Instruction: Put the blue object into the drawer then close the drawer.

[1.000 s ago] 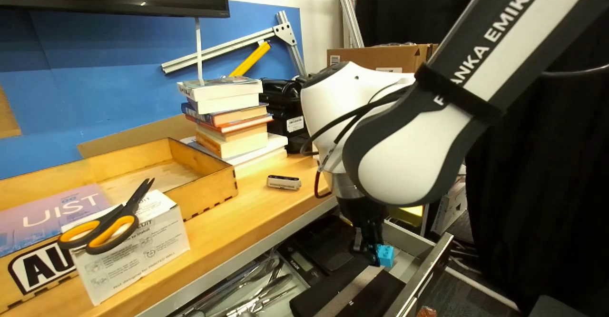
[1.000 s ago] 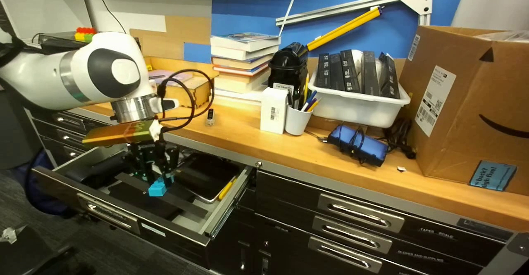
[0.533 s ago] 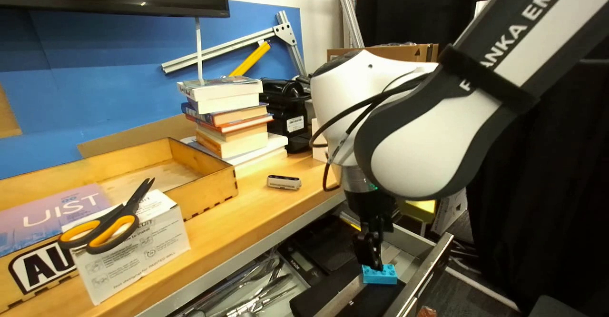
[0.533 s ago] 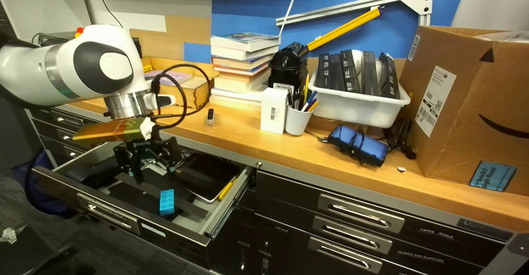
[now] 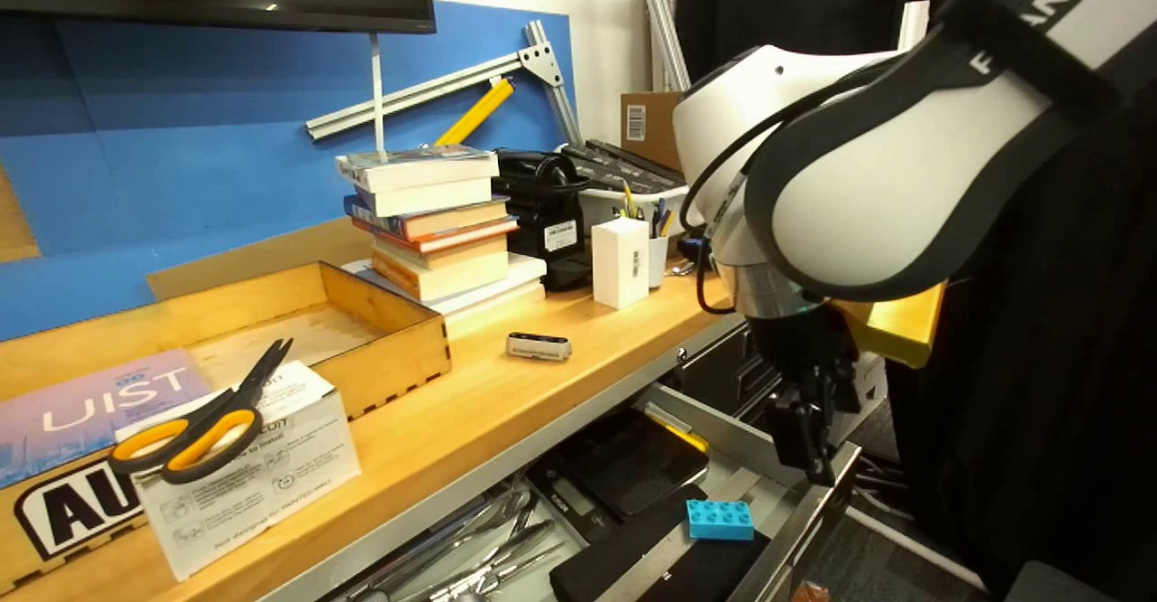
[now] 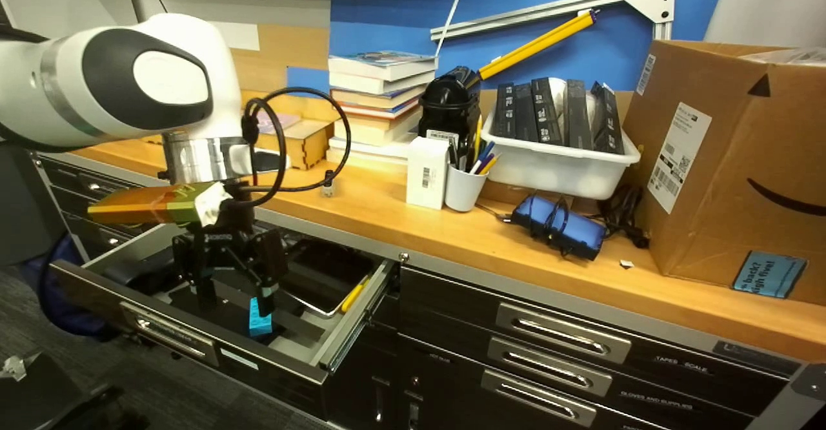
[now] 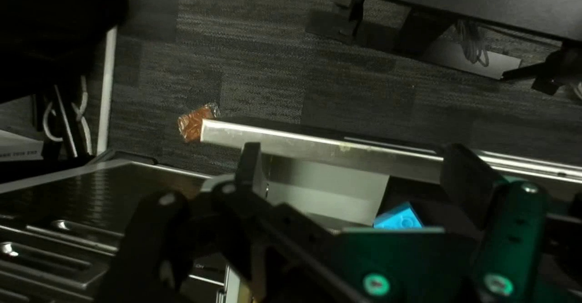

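Observation:
The blue object, a bright blue studded block, lies inside the drawer on a flat black item. A fingertip covers part of the blue object in an exterior view, and only a corner of the blue object shows in the wrist view. Pulled out from the bench, the drawer has its metal front rim crossing the wrist view. My gripper is off the block, over the front part of the drawer. Wide apart stand the fingers of my gripper, holding nothing.
Inside the drawer are jumbled metal tools, a dark flat device and a yellow item. Above runs the wooden worktop, bearing a box with scissors, stacked books and a pen cup.
The gripper has opened and let go of the blue object, which has come down onto the black item in the drawer. The arm has since moved away from it toward the drawer's front.

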`<action>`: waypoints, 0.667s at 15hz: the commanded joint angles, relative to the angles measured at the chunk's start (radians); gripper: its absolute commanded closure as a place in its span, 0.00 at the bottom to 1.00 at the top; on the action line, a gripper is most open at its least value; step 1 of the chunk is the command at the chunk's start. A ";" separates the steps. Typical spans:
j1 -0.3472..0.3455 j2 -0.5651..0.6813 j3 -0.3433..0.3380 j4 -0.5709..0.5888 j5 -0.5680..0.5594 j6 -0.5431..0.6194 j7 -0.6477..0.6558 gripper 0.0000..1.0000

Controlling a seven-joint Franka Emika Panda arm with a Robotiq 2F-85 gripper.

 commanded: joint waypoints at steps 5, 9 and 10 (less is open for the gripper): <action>-0.004 0.087 0.034 -0.059 -0.041 0.083 0.093 0.00; 0.001 0.166 0.050 -0.061 -0.085 0.143 0.156 0.00; 0.003 0.181 0.056 -0.061 -0.114 0.166 0.186 0.00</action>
